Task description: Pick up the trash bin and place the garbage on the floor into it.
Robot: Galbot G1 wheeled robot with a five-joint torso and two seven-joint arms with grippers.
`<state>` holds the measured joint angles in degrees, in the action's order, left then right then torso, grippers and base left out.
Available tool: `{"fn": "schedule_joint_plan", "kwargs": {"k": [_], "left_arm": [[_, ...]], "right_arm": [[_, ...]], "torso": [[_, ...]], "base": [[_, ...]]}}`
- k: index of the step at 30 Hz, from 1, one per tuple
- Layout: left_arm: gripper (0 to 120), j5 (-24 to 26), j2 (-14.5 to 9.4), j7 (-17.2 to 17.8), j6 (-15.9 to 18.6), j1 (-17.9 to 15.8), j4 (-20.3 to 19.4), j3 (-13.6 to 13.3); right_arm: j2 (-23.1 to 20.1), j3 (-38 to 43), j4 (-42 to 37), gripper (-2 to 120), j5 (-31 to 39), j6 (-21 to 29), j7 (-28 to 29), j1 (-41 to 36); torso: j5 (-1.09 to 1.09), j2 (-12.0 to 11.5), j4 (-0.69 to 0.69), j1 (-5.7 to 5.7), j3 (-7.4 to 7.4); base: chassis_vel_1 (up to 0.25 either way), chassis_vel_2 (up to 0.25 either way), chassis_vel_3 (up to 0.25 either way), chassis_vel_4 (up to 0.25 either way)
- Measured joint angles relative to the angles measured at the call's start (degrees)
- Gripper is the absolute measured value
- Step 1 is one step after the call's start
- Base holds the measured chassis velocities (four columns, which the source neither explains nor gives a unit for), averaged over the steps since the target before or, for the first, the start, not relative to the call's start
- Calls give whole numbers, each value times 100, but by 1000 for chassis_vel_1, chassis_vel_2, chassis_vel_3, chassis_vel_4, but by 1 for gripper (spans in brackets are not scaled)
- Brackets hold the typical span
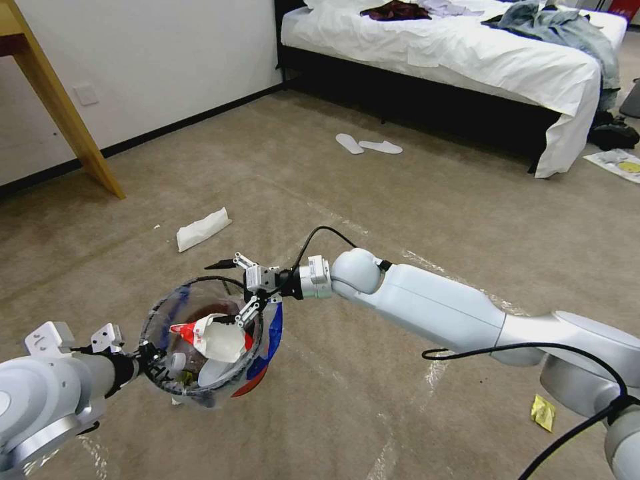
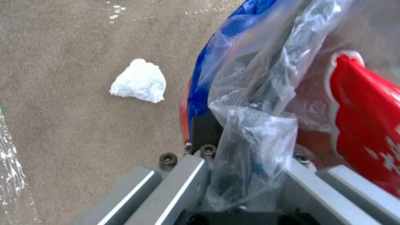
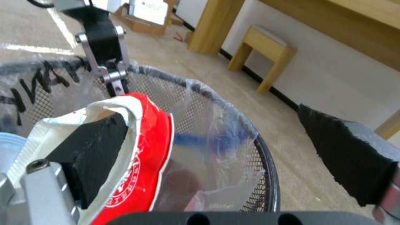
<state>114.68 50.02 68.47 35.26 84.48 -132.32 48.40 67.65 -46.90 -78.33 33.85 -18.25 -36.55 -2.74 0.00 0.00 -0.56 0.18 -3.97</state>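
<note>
At the lower left of the head view the trash bin (image 1: 200, 340) is held off the carpet by the left gripper (image 1: 148, 363), whose fingers are clamped on the near rim with the clear liner pinched between them. The bin is judged light and fairly stiff, though its mesh wall may flex; the rim is the soundest hold, and the slippery bag should be kept under the pads.

Over the bin's mouth the right gripper (image 1: 241, 288) is spread wide, one pad resting against a red-and-white wrapper (image 1: 210, 333) that lies in the bin, the other out past the rim; nothing is gripped. The wrapper is judged thin and crushable.

In the left wrist view, upper left, a crumpled tissue (image 2: 138, 81) lies on the carpet just beside the bin.

Farther up in the head view, a flat white tissue (image 1: 203, 229) lies left of centre; a yellow scrap (image 1: 543, 412) lies at the lower right.
</note>
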Motion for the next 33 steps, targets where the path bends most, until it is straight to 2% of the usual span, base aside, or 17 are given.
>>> {"fn": "schedule_joint_plan", "kwargs": {"k": [13, 33], "left_arm": [[0, -70, 53, -9, 25, 26, -46, -60], [0, -151, 105, -25, 59, 107, -130, -69]], "right_arm": [[218, -210, 356, 100, -154, -47, -104, 236], [515, -674, 632, 100, -65, 187, -933, 1215]], "torso": [[0, 0, 1, 0, 0], [-1, 0, 1, 0, 0]], "base": [[0, 0, 0, 0], [0, 0, 0, 0]]}}
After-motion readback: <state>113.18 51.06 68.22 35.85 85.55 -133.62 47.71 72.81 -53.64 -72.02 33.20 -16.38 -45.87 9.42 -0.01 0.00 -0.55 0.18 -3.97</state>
